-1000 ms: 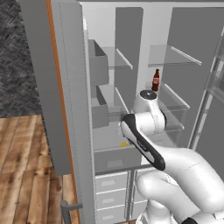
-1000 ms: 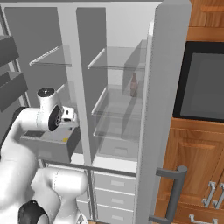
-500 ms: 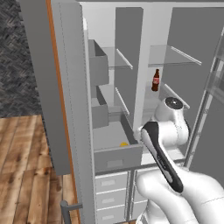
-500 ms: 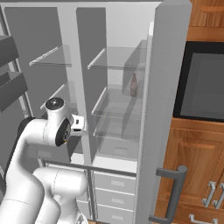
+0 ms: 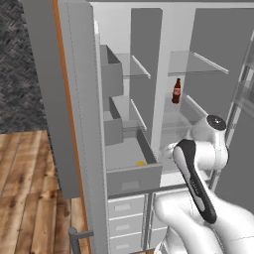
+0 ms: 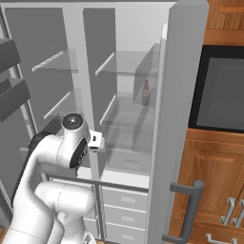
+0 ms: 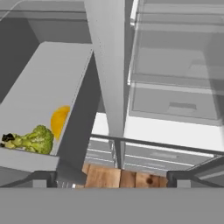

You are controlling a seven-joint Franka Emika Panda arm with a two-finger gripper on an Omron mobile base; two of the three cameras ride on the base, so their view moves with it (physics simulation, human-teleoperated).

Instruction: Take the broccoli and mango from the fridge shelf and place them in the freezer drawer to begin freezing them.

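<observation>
Broccoli, a lumpy yellow-green head, lies in the freezer drawer near its front panel, with a small dark patch at its outer end that is hard to make out. Just behind it in the same drawer sits the mango, smooth and yellow-orange, its far side cut off by the drawer's wall; from the left base view only a sliver of yellow peeps over the front panel. The drawer stands pulled out, wide, shallow and grey. The gripper hangs beside the drawer, over the fridge's centre post, its two tips spread wide apart and holding nothing. Well above the drawer, a dark red-labelled bottle stands on a glass shelf.
</observation>
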